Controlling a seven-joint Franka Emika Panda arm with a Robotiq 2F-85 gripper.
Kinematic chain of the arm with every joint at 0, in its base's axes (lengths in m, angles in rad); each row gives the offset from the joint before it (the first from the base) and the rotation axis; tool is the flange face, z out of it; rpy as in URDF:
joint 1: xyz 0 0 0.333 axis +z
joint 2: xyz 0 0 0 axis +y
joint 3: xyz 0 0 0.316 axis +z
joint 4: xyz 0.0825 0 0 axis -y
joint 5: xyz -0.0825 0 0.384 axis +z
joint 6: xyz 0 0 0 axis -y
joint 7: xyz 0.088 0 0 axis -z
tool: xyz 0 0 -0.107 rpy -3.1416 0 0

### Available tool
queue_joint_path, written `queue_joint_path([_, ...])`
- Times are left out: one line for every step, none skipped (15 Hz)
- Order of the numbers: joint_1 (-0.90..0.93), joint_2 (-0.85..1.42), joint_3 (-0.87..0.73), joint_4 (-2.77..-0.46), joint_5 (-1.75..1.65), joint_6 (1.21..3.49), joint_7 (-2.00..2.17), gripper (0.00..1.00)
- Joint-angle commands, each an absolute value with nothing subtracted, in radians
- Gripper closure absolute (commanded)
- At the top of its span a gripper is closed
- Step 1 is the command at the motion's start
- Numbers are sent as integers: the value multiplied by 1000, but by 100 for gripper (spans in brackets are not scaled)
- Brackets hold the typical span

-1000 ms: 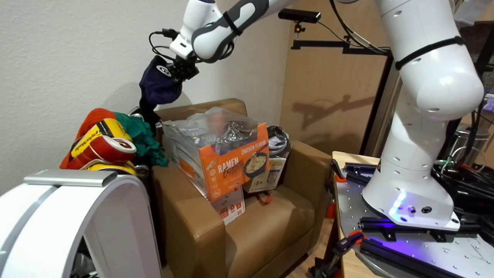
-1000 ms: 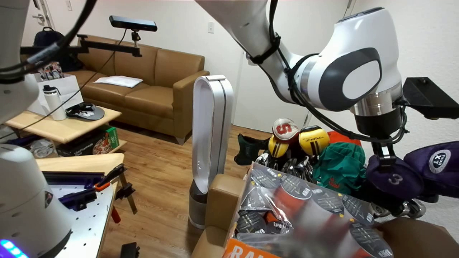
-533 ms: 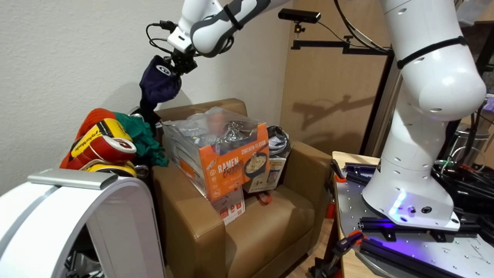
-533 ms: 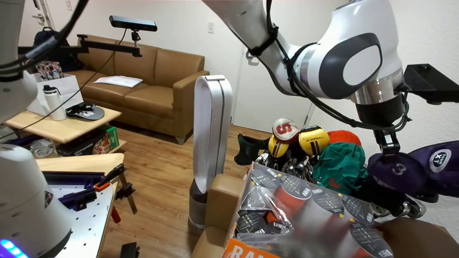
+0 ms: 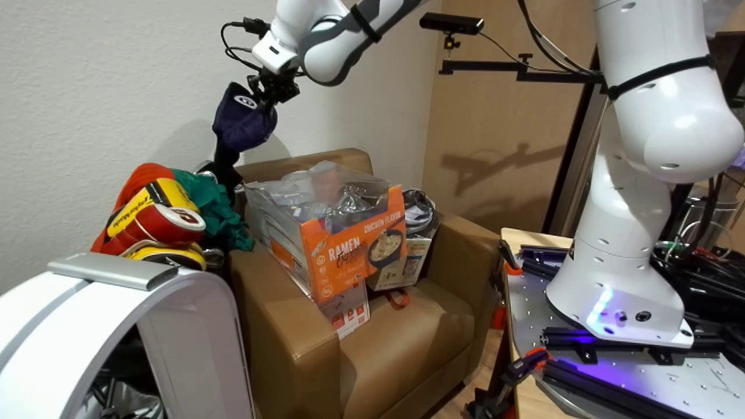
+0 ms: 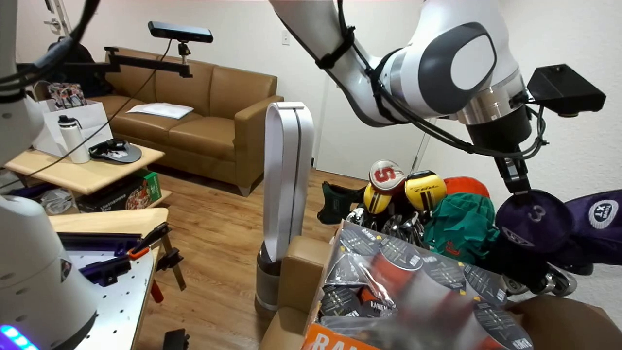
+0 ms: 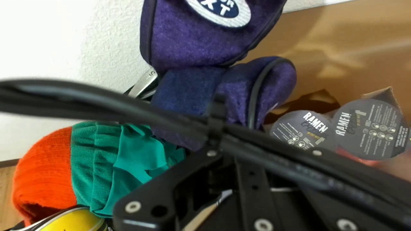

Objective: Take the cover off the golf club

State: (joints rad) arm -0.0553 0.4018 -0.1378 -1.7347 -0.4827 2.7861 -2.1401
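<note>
Black gripper [image 6: 521, 194] is pinched on the upper edge of the rounded dark-purple fabric cover [image 6: 534, 225] marked "3". Cover is higher than and beyond the orange cardboard ramen box [image 5: 343, 262], beside a purple headcover [image 6: 594, 234] with white oval badge; golf club is hidden.

shadows [image 5: 515, 157] are marking wooden panelling [image 5: 495, 116]; blue light [image 5: 599, 305] is glowing on the arm's base [image 5: 617, 279]. in the wrist view, the cable [image 7: 96, 104] is blurring, the wall [image 7: 38, 38] glaring.
</note>
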Motion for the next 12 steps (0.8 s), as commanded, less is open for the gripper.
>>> queue_joint_path([36, 293, -257, -1862, -636, 2856, -1922, 94])
queue_joint_path([62, 281, -289, -1876, -681, 2862, -1862, 94])
queue_joint_path([89, 264, -322, -1891, -730, 2864, -1801, 94])
queue_joint_path([111, 253, -348, -1900, -774, 2859, -1747, 94])
queue_joint_path([132, 240, -373, -1908, -820, 2854, -1693, 94])
queue_joint_path([152, 226, -397, -1913, -866, 2848, -1639, 94])
queue_joint_path([169, 212, -417, -1918, -908, 2843, -1592, 94])
queue_joint_path([183, 198, -434, -1923, -948, 2838, -1546, 94])
queue_joint_path([192, 181, -443, -1931, -971, 2829, -1512, 94])
queue_joint_path([199, 164, -447, -1941, -984, 2812, -1486, 94])
queue_joint_path([199, 140, -435, -1965, -950, 2782, -1503, 94])
queue_joint_path([87, 114, -305, -1980, -948, 2746, -1502, 94])
